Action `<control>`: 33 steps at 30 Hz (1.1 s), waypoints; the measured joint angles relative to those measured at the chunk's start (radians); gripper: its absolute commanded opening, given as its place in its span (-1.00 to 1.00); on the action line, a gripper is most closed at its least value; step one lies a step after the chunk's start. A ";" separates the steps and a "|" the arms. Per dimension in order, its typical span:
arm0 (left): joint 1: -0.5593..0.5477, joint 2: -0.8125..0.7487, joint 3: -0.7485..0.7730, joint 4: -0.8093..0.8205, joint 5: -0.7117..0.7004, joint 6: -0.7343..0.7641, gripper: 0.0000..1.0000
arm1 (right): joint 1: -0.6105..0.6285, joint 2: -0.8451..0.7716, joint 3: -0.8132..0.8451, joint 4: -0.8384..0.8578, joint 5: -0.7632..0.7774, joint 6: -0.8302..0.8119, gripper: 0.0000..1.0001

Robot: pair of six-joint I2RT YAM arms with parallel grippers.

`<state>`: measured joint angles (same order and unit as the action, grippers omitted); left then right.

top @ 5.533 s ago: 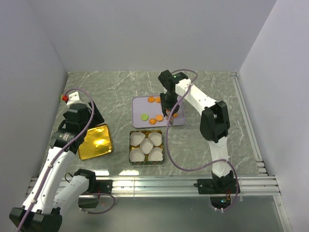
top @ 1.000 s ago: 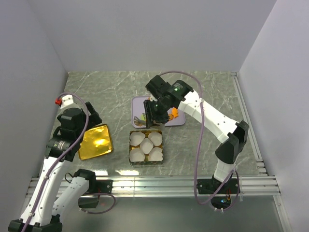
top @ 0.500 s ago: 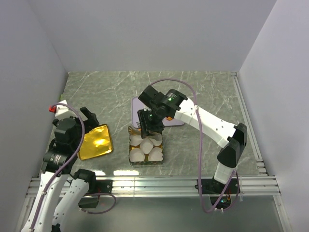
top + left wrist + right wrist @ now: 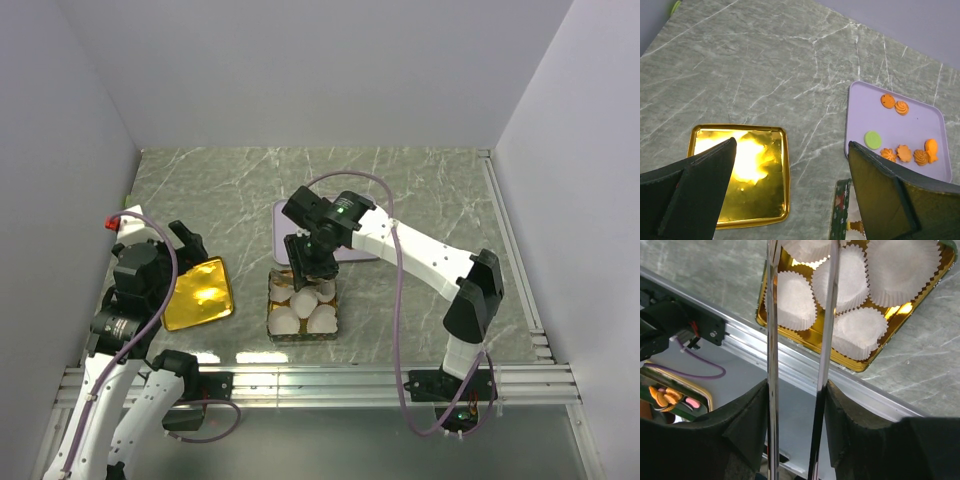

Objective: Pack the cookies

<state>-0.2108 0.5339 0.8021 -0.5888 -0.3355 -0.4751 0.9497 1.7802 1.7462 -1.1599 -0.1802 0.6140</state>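
1. Top view: the right gripper [image 4: 306, 272] hangs over a square gold-lined tin [image 4: 272, 312] filled with white fluted paper cups [image 4: 286, 320]. Its arm covers much of the flat lavender tray [image 4: 283, 215] just behind the tin, and the claw's state cannot be read here. The left gripper [image 4: 183, 243] sits beside the far edge of a shiny gold square lid [image 4: 200, 295], which lies left of the tin.
2. Left wrist view: the left gripper's fingers [image 4: 690, 195] are spread wide with nothing between them. The cookies [image 4: 903, 152], small orange biscuits plus one round light-green biscuit [image 4: 872, 139], lie on the lavender tray.
3. Right wrist view: the two thin metal arms of tongs held in the right gripper stand parted above the cups. Their tips run off the top edge, so a grip cannot be told.
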 measured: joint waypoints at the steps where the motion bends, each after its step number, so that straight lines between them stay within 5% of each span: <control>1: 0.000 0.000 0.000 0.000 0.002 0.001 0.99 | 0.000 0.005 0.000 0.001 0.000 0.000 0.09; 16: 0.000 0.000 0.000 0.001 0.006 0.003 0.99 | 0.002 0.037 0.019 0.000 0.003 0.006 0.23; 33: -0.002 0.000 0.000 0.000 0.006 0.003 0.99 | -0.060 0.058 0.273 -0.121 0.069 -0.019 0.24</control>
<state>-0.2131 0.5335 0.8021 -0.5884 -0.3290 -0.4717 0.8894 1.8378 2.0193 -1.2804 -0.1112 0.5945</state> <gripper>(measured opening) 0.995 0.619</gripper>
